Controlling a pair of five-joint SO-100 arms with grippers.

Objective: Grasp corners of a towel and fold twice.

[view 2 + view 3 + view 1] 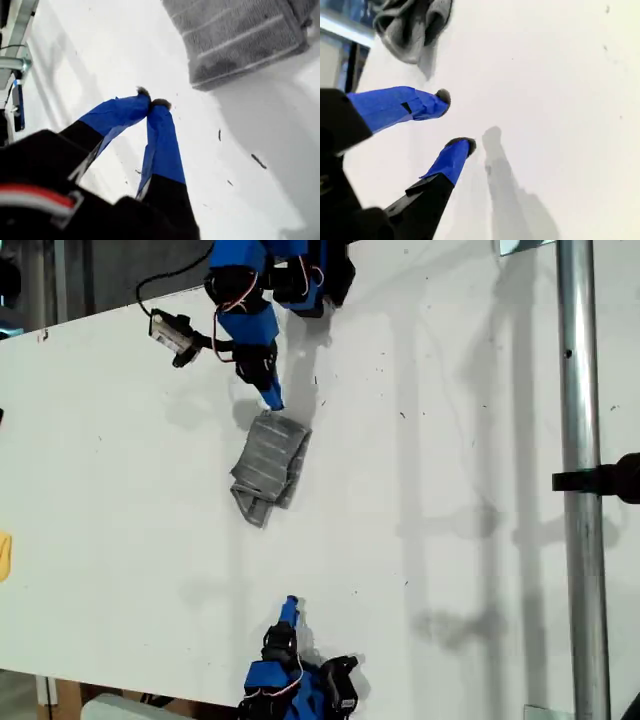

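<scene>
You will find the towel (pixel 269 469) lying near the middle of the white table (pixel 450 490) in the exterior view, bunched into a rumpled, roughly oblong bundle rather than lying flat as a square. Its soft grey fabric carries thin pale parallel stripes, and the end nearer the bottom of the exterior view is crumpled into loose rolls, while the end nearer the top shows a flatter, folded face with a hemmed edge. My first gripper (pixel 272 398) sits at the top of the exterior view, just beside that flatter end but not touching it; in the first wrist view its blue-taped fingers (pixel 162 135) meet at their dark tips, closed together with nothing between them, and the towel (pixel 240 37) lies a little beyond the tips. My second gripper (pixel 290 606) stands at the bottom of the exterior view, well apart from the cloth; in the second wrist view its two blue-taped fingers (pixel 395 106) are parted with bare table between the tips, holding nothing, and the towel's (pixel 412 25) crumpled end shows further off. The table surface is smooth, matte white, with a few small dark specks. A shiny metal pole (pixel 582 440) runs upright along the exterior view's right.
</scene>
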